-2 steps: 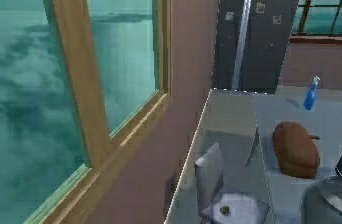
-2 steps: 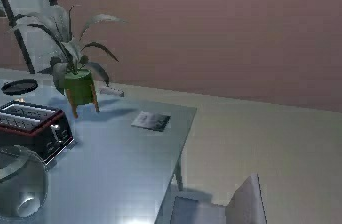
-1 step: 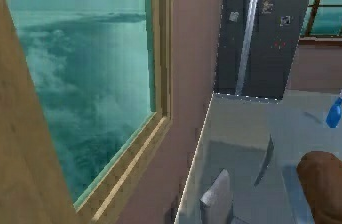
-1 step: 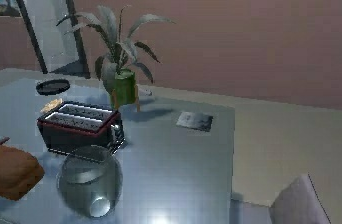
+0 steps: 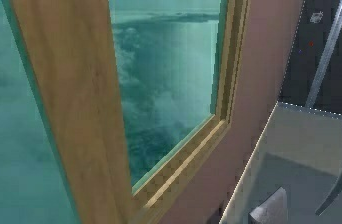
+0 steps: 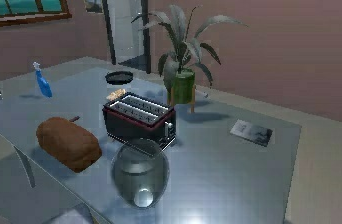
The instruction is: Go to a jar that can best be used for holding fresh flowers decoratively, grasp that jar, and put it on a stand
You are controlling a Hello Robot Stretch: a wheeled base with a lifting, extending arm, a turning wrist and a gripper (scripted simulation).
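A rounded glass jar (image 6: 141, 175) stands at the arm side view's lower middle on a grey bench (image 6: 279, 170), just below a toaster (image 6: 139, 118), near a brown loaf (image 6: 69, 143). The gripper's state cannot be told.

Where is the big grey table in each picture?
Forward view: the grey table sits in the lower right corner, beside the wooden window.
Arm side view: it spreads across the middle and bottom, under the toaster and glass jar.
Shared landmark: the pinkish wall.
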